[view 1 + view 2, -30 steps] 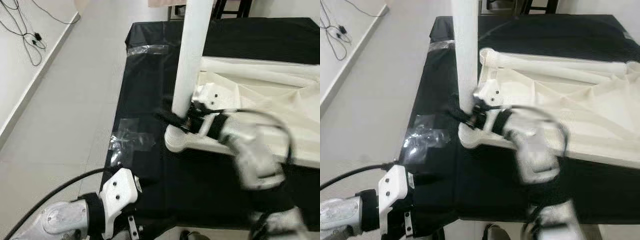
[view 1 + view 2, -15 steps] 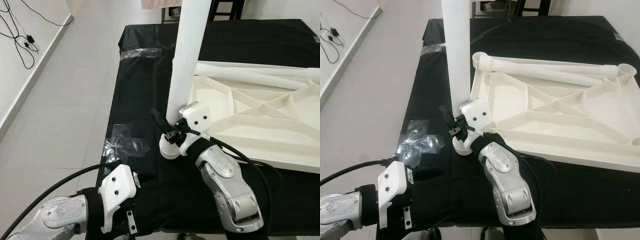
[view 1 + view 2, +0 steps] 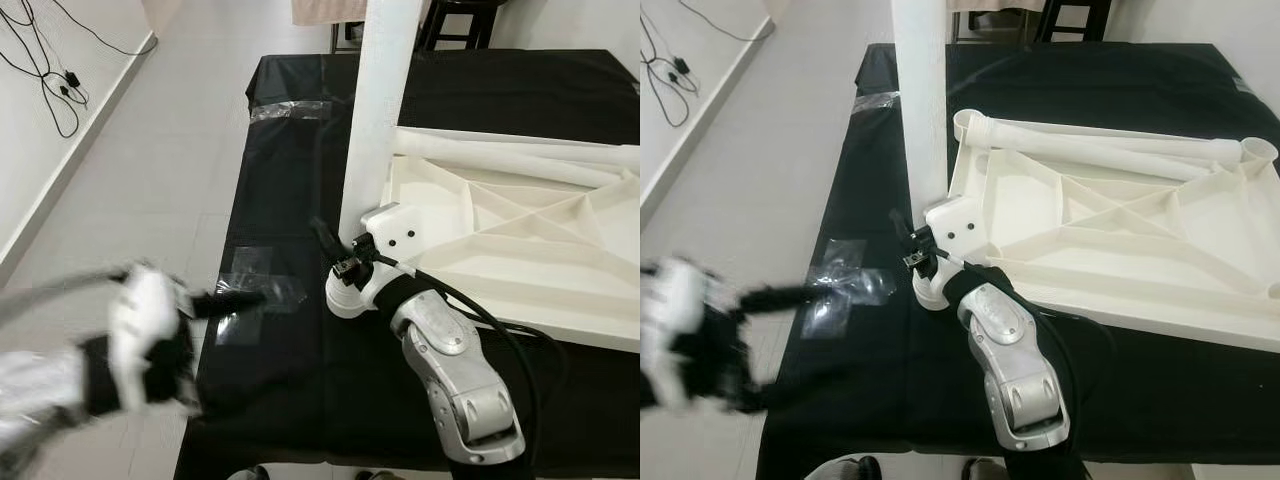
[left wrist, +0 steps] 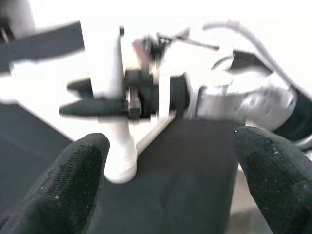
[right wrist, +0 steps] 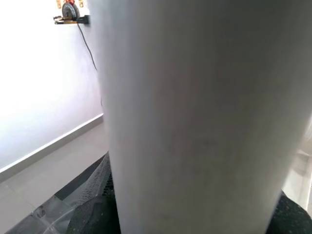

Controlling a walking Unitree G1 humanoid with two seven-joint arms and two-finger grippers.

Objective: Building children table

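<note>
1. The left pincer (image 3: 235, 298), blurred in the head views, hangs over the left edge of the black-covered table (image 3: 300, 400). Its black fingers (image 4: 73, 170) stand wide apart, holding nothing, and point across towards the near left corner of the white plastic ribbed tabletop panel (image 3: 1120, 250), which lies upside down on the table.

2. The tall white plastic cylindrical table leg (image 3: 380, 110) stands upright, long axis vertical, its foot in the round socket (image 3: 338, 298) at that corner. From the left pincer it lies to the right, well apart.

3. The right pincer (image 3: 335, 250) is the nearer one, right at the foot of the leg with its fingers on either side; from the wrist view it looks clasped on the leg, though the fingertip contact is hard to make out.

4. A judgement: the coming move likely turns on keeping the leg vertical over the socket while the left pincer comes in from the left.

5. No brand, label or writing can be read.
</note>
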